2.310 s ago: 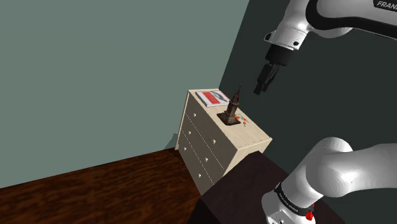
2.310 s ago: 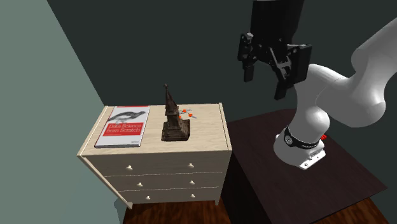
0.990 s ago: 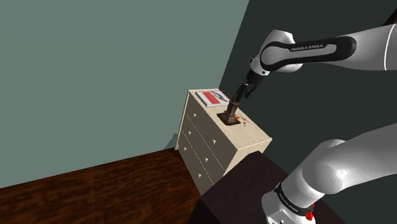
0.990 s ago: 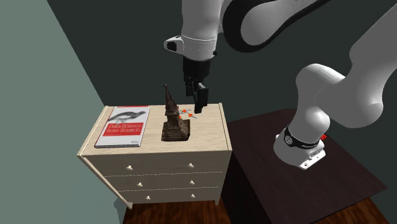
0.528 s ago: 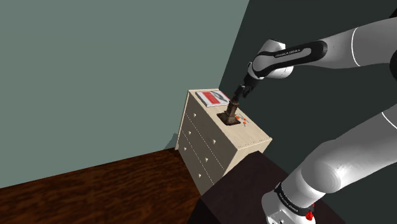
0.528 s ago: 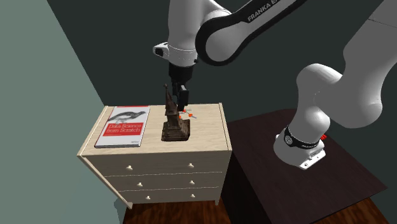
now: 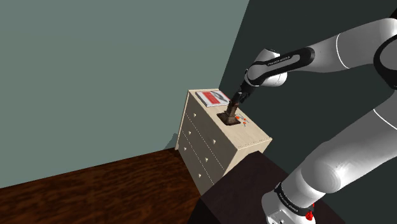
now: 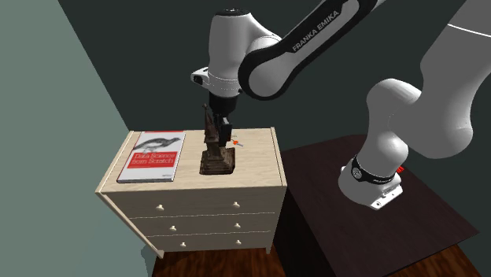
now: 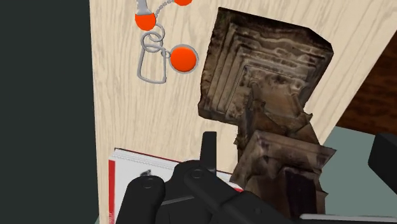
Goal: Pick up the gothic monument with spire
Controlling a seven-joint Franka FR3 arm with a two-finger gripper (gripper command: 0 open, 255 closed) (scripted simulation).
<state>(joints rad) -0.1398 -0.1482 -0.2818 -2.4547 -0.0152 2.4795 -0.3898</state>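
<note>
The gothic monument (image 8: 217, 160) is dark brown, with a square base and a thin spire. It stands upright in the middle of a pale wooden dresser top (image 8: 260, 164). My black gripper (image 8: 215, 128) hangs straight above it, lowered over the spire. In the wrist view the monument (image 9: 267, 70) rises between my fingers (image 9: 208, 145), which stand apart on either side of the tower without touching it. From the shoulder view the gripper (image 7: 236, 100) covers the spire's top and the monument's base (image 7: 231, 118) shows below it.
A red and white book (image 8: 152, 155) lies on the dresser at the second exterior view's left. A keyring with orange-red balls (image 9: 162, 54) lies close beside the monument's base. The dresser has drawers with small knobs (image 8: 197, 206). My dark stand (image 8: 378, 228) is next to it, a wood floor (image 7: 95, 191) below.
The arm has swung from high on the second exterior view's right to above the monument, then lowered until the open fingers flank the spire. The monument has not moved.
</note>
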